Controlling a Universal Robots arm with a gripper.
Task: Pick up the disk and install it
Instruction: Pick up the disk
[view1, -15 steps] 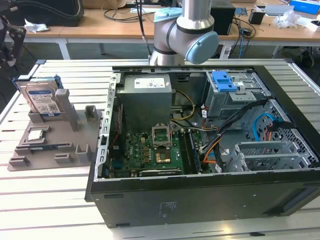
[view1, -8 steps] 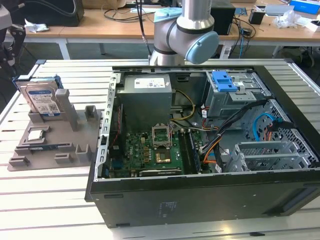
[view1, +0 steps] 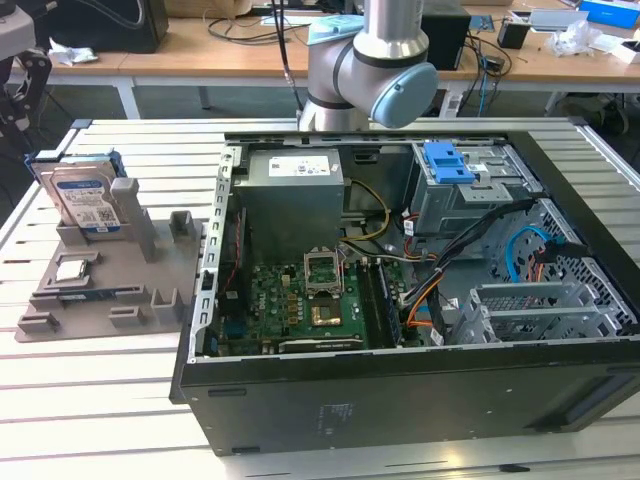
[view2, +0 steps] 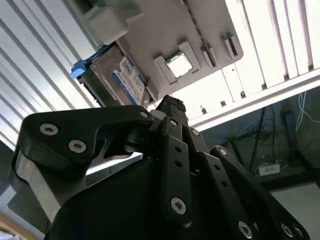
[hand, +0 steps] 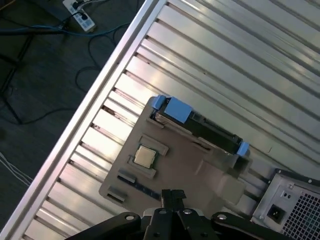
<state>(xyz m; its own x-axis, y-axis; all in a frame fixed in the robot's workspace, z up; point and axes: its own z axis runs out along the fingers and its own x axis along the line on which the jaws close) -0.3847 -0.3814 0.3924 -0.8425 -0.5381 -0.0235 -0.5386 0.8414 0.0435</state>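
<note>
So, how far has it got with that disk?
Nothing looks done yet. The disk stands in its grey holder beside the open computer. The tool hangs above the holder, shut and empty, apart from the disk. Picking up and installing are both left.

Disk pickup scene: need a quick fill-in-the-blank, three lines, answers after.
1. The disk stands on edge in the grey holder on the exterior view's ____ of the open computer case.
2. Its side rails are ____ in colour.
3. The tool, shut and apart from the disk, holds ____.
Missing words: left; blue; nothing.
</note>
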